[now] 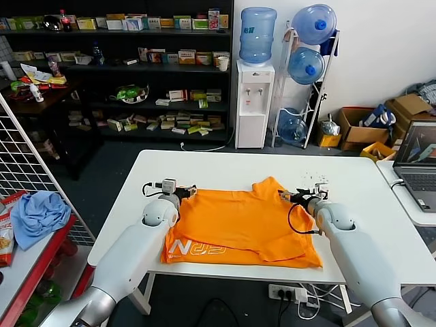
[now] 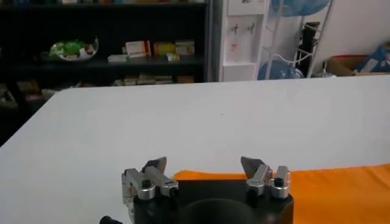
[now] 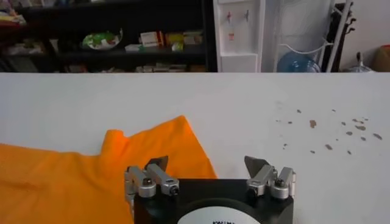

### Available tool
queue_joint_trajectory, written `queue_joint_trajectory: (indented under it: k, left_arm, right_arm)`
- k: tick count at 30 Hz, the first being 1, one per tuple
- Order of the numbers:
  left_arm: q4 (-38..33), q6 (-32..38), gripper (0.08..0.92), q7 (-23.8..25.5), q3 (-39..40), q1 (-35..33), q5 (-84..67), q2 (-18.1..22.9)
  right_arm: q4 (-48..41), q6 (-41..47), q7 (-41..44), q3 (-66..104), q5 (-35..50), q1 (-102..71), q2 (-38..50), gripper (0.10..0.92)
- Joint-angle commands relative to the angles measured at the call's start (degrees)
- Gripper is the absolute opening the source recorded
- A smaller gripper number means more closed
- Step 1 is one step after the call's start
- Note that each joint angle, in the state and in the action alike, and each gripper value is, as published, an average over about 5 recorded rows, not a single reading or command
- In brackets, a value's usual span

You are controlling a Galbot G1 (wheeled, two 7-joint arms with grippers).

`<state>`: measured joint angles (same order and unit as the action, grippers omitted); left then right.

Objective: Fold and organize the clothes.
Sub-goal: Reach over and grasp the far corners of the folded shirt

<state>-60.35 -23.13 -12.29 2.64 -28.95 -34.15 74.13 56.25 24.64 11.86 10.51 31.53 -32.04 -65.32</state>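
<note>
A bright orange T-shirt (image 1: 245, 225) lay spread flat on a white desk (image 1: 225, 167), near the desk's front edge and roughly centred between the robot's two arms. White lettering (image 1: 197, 249) showed along the shirt's near edge, toward seven o'clock of the garment, and a folded sleeve or corner of fabric rose to a point at about twelve o'clock. The left gripper (image 1: 182, 194) sat at the shirt's ten o'clock corner, low over the desk just at the fabric's edge; in the left wrist view its jaws (image 2: 206, 165) stood spread wide with nothing between them, bare white desk ahead and only a strip of orange cloth (image 2: 341, 182) beside and beneath them. The right gripper (image 1: 297, 197) rested at the shirt's two o'clock corner, right at the fabric's far right edge; in the right wrist view its jaws (image 3: 207, 163) also stood spread apart and empty, with the orange shirt (image 3: 73, 182) reaching under one side and bare desk dotted with small brown specks (image 3: 329, 131) on the other. Beyond the desk, at twelve o'clock, stood a white water dispenser (image 1: 254, 102) with a blue bottle on top, and dark shelves (image 1: 122, 68) of boxed goods filled the wall toward eleven o'clock. A light blue cloth (image 1: 37, 214) lay on a red-edged side table at nine o'clock, well apart from the shirt. An open laptop (image 1: 417, 163) sat at three o'clock.
</note>
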Motion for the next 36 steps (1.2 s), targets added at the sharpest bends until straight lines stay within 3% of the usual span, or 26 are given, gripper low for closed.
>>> queue_joint_trajectory:
  k: [1,5,8,23,31,36]
  left_arm:
    - [2.14,-0.22,0.823,-0.19,-0.14,0.97,-0.86,0.44]
    - [2.04,-0.27,0.814,-0.38,-0.49,0.46,-1.32,0.37]
    - [1.65,-0.33,0.76,-0.66,-0.84,-0.14,-1.67,0.24]
    - [-2.23,0.52,0.329,0.23,-2.0,-3.77,-2.91,-1.51]
    - [-5.75,1.72,0.114,0.87,-2.93,-6.13,-1.36,-2.06]
    - [-11.41,1.99,0.094,0.71,-3.36,-8.64,-1.64,-4.14]
  right_arm:
    - [-3.47,0.57,2.09,-0.61,-1.41,1.62,-1.31,0.757]
    - [-3.42,0.39,2.06,-0.74,-1.61,1.71,-1.68,0.636]
    - [-3.36,0.24,1.94,-0.84,-1.7,1.72,-1.83,0.55]
    - [-2.59,-1.95,1.46,0.69,-2.75,1.25,-1.84,0.139]
    - [2.2,-5.11,0.0,1.11,-1.75,-0.94,-1.17,0.124]
    - [11.02,-5.66,-2.14,1.49,-0.47,-5.26,1.33,0.124]
